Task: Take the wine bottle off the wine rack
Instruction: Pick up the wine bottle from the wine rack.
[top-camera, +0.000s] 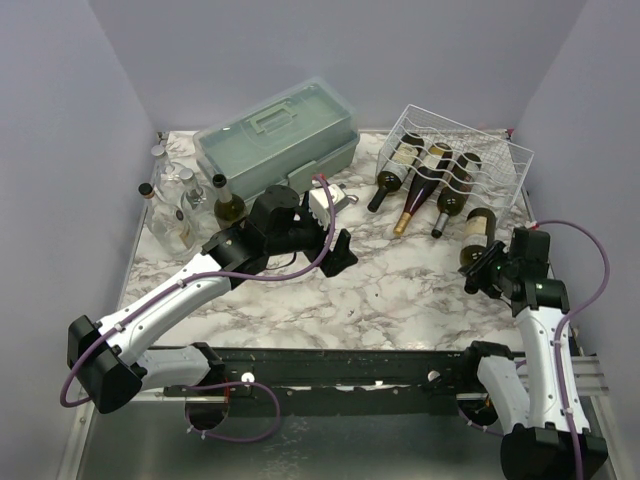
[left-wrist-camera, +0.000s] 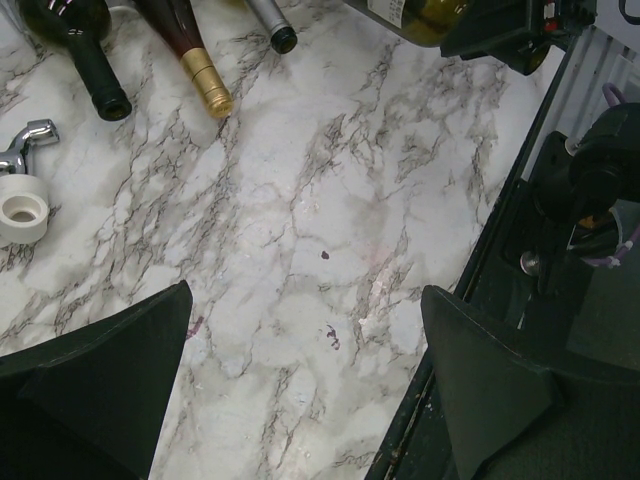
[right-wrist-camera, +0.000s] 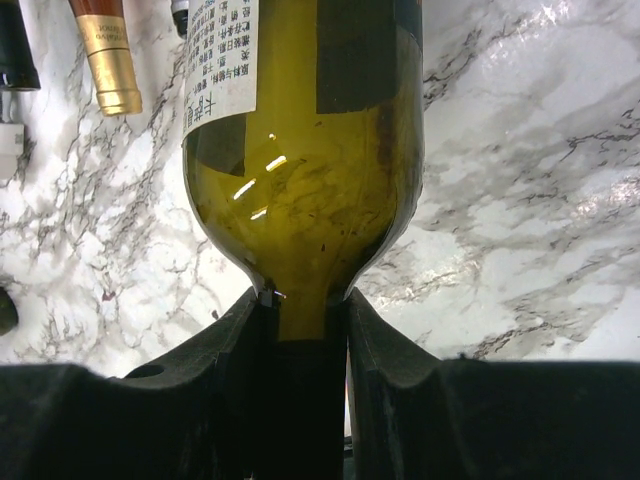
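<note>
My left claw (left-wrist-camera: 305, 335) hangs open mid-surface. By the surface's (right-wrist-camera: 540, 200) right edge, my right claw (right-wrist-camera: 303, 318) grips the green wine bottle (right-wrist-camera: 300, 170) by its slim neck, likely to draw it lengthwise. The bottle is just in front of the white wine rack (top-camera: 495, 150) in the far right corner.

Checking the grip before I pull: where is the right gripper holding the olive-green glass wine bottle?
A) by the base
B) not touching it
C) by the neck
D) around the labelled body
C: in the right wrist view the right gripper is shut on the narrow neck of the olive-green glass wine bottle.
</note>
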